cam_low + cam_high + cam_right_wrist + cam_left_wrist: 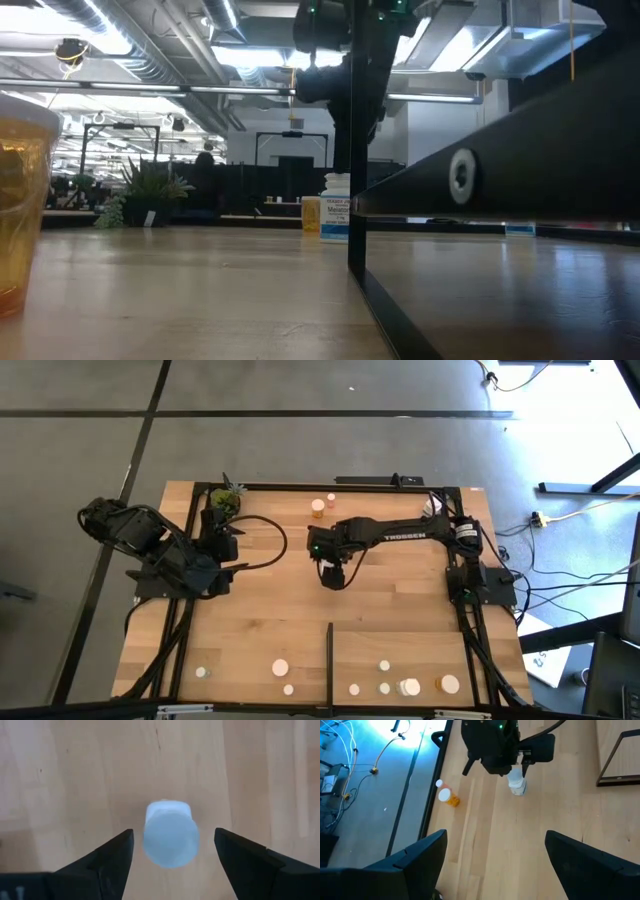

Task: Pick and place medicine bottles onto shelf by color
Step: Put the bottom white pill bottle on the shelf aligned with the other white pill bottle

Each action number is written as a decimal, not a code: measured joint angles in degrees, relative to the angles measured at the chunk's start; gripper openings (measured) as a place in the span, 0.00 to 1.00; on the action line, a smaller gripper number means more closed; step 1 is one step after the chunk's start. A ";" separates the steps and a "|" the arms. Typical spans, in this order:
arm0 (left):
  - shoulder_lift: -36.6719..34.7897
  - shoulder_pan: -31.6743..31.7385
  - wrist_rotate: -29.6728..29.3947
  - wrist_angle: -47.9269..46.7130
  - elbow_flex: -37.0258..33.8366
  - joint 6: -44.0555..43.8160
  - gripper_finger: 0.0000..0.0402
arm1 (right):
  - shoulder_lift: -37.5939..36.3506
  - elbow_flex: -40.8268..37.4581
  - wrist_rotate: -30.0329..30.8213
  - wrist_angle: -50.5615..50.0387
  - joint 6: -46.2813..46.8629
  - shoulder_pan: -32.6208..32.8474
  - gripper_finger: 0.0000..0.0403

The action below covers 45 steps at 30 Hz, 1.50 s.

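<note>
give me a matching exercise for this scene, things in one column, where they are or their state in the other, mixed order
Things:
1. right tool
2. left tool
3. orange bottle
4. potted plant

Places or states:
A. in the table's far left corner
B. open, directly above a white-capped bottle standing mid-table
C. standing near the table's far edge, beside a smaller white-capped bottle
D. open and empty, at the table's left side

Pairs: 1-B, 2-D, 3-C, 4-A

Both arms matte black, black cables trailing; right arm lettered "TROSSEN" in white, green indicator light.
</note>
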 joint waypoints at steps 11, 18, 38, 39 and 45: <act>0.00 0.02 0.00 0.00 0.00 0.02 0.82 | 3.09 -0.04 -0.58 -0.08 -0.29 -0.41 0.69; 0.00 0.02 -0.02 0.00 0.00 0.02 0.82 | 5.32 -0.02 -0.94 0.41 -0.53 -0.46 0.69; 0.00 0.02 -0.02 0.00 0.00 0.00 0.82 | 5.13 0.02 -0.96 0.45 -1.11 -0.13 0.42; 0.00 0.02 -0.02 0.00 0.00 0.02 0.82 | 4.98 0.02 -0.92 0.05 -1.50 0.05 0.42; 0.00 0.02 -0.02 0.00 0.00 0.00 0.82 | 4.53 1.90 -0.86 -2.96 -1.88 1.96 0.44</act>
